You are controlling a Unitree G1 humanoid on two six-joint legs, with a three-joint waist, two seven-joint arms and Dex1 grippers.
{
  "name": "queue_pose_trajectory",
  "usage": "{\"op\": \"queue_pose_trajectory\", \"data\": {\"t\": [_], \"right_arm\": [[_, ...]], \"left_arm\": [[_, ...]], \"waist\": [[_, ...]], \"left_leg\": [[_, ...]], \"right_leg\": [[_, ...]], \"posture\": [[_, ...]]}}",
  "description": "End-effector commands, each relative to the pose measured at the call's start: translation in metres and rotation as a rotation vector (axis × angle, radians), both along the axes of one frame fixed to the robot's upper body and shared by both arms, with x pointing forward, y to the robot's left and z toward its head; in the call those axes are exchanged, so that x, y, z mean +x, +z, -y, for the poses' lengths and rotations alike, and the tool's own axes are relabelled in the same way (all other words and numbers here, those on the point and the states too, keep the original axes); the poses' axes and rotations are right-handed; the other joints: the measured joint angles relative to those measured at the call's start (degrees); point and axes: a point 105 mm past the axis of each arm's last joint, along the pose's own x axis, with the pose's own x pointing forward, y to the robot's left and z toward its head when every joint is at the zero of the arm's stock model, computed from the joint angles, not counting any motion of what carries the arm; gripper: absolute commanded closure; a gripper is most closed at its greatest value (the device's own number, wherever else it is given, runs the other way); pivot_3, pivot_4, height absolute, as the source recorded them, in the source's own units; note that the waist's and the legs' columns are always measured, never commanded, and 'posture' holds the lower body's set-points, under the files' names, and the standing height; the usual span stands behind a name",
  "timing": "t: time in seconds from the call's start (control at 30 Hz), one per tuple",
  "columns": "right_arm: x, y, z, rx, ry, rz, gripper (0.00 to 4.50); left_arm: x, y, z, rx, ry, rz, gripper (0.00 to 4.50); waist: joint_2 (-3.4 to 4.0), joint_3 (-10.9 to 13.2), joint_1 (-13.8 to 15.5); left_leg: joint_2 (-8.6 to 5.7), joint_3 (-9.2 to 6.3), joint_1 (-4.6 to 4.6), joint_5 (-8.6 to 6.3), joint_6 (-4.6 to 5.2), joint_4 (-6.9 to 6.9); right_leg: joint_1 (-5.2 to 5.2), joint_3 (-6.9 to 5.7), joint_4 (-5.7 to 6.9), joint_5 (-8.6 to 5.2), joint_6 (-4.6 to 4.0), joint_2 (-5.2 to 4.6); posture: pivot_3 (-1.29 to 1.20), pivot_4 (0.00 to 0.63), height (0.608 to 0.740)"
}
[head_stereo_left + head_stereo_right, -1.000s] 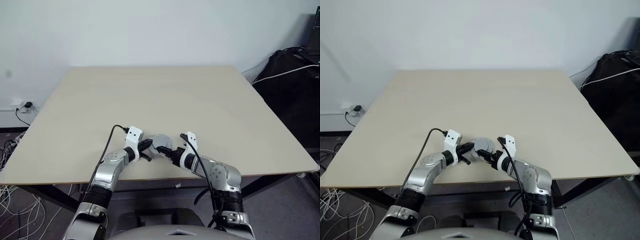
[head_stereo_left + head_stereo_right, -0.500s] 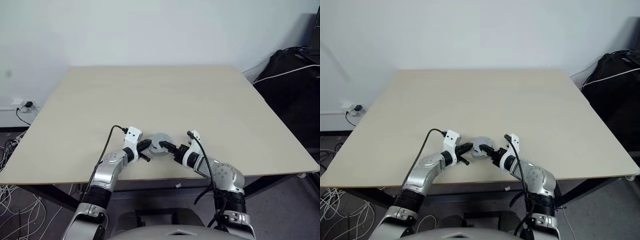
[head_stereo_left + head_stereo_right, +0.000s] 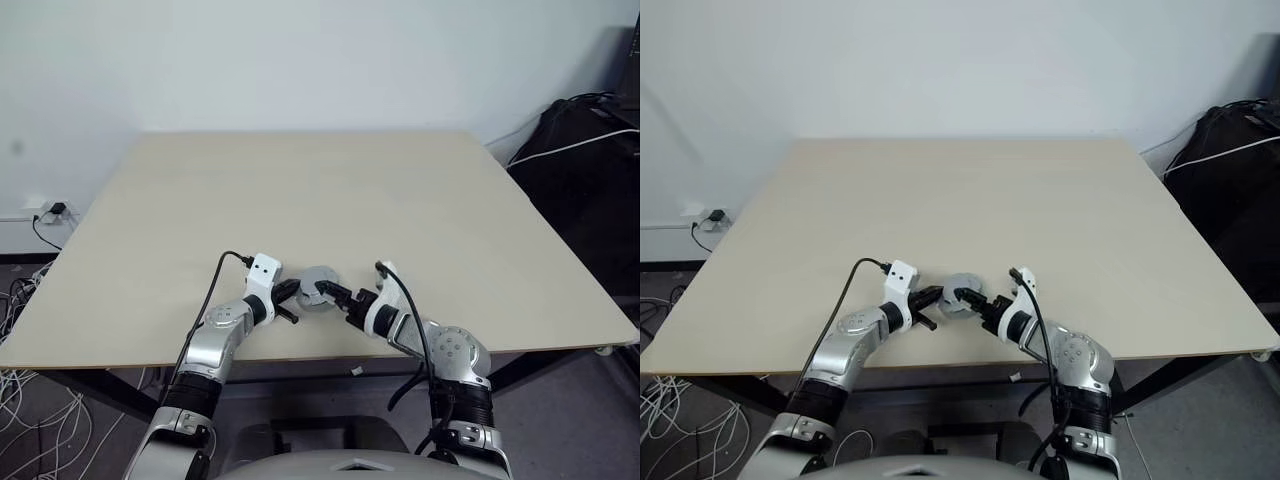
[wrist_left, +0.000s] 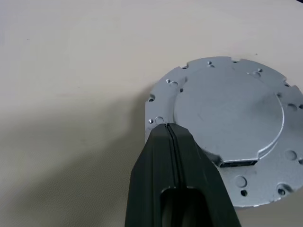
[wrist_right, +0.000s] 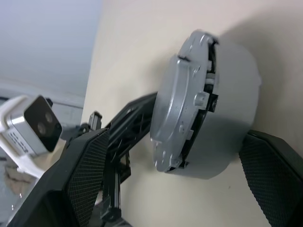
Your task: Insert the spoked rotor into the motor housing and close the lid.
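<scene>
Motor housing with lid on top sits near table near edge, between grippers. Left gripper pinched closed, tips at lid rim. Right gripper spread wide, straddling housing, no grip seen. We judge assembly rigid, heavy, smooth metal; grasp across housing sidewall, not thin flange.

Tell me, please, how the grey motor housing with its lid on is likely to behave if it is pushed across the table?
The motor housing looks like solid metal, so probably stiff and heavy for its size. Its smooth wall may slip between the right gripper fingers. Squat and round, it should slide on the table rather than tip.
</scene>
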Motion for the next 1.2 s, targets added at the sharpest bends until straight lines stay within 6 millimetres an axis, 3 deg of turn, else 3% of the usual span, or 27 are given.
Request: {"op": "queue_pose_trajectory", "data": {"t": [0.03, 0.23, 0.27, 0.6, 1.0, 1.2], "right_arm": [[0.004, 0.020, -0.012, 0.057, 0.025, 0.075, 0.04], [0.008, 0.017, -0.011, 0.045, -0.010, 0.064, 0.04], [0.008, 0.017, -0.011, 0.045, -0.014, 0.063, 0.21], [0.010, 0.018, -0.011, 0.049, -0.019, 0.065, 3.06], [0.004, 0.019, -0.014, 0.071, -0.010, 0.057, 3.08], [0.007, 0.017, -0.007, 0.058, -0.044, 0.054, 3.08]], "left_arm": [[-0.007, -0.006, 0.012, 0.000, -0.049, -0.032, 4.50], [-0.007, -0.006, 0.013, -0.002, -0.051, -0.033, 4.50], [-0.007, -0.006, 0.013, -0.002, -0.051, -0.033, 4.50], [-0.007, -0.005, 0.013, -0.003, -0.048, -0.032, 4.50], [-0.006, -0.005, 0.012, -0.007, -0.041, -0.028, 4.50], [-0.002, 0.009, 0.008, -0.073, 0.006, 0.020, 4.50]], "waist": [[0.00, 0.00, 0.00], [0.00, 0.00, 0.03], [0.00, 0.00, 0.06], [0.02, 0.01, 0.33], [0.02, 0.01, 0.47], [0.02, 0.01, 0.45]], "left_leg": [[0.00, 0.00, 0.00, 0.00, 0.00, 0.00], [0.00, 0.00, 0.00, 0.00, 0.00, 0.00], [0.00, 0.00, 0.00, 0.00, 0.00, 0.00], [-0.03, 0.00, -0.04, 0.00, 0.00, 0.00], [-0.06, 0.00, -0.04, 0.00, 0.01, 0.00], [-0.05, 0.00, -0.04, 0.00, 0.01, 0.00]], "right_leg": [[0.00, 0.00, 0.00, 0.00, 0.00, 0.00], [0.00, 0.00, 0.00, 0.00, 0.00, 0.00], [0.00, 0.00, 0.00, 0.00, 0.00, 0.00], [-0.02, 0.00, -0.01, 0.00, 0.01, -0.01], [-0.02, 0.00, -0.01, 0.00, 0.02, -0.02], [-0.03, 0.00, -0.01, 0.00, 0.02, -0.02]], "posture": [[0.00, 0.000, 0.740], [0.00, 0.000, 0.740], [0.00, 0.000, 0.740], [0.00, 0.000, 0.740], [0.00, 0.000, 0.740], [0.00, 0.000, 0.740]]}}
